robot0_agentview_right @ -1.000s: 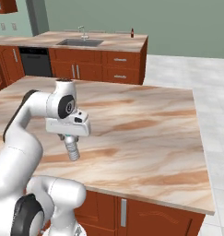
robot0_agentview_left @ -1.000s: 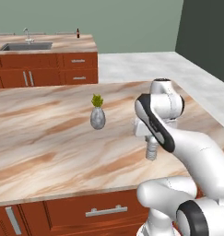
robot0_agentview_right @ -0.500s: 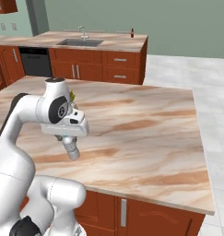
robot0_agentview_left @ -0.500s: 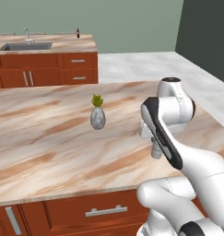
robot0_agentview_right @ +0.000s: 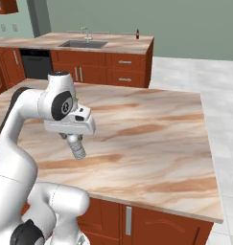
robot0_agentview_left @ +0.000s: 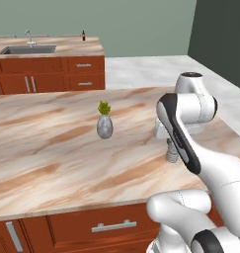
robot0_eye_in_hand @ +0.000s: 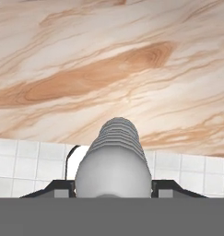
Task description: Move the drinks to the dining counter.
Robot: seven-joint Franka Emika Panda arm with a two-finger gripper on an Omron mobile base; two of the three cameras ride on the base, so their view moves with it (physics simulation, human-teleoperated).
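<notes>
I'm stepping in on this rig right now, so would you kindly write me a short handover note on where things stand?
Tool: shut on the water bottle, held clear above the marble island top, tilted.
Cola bottle: standing on the dining counter, to the right of the sink.
Vase with a plant sits on the island; not part of the job.
Done: water bottle picked up; cola appears already in place.
Left: carry the water bottle across to the dining counter and set it down.
</notes>
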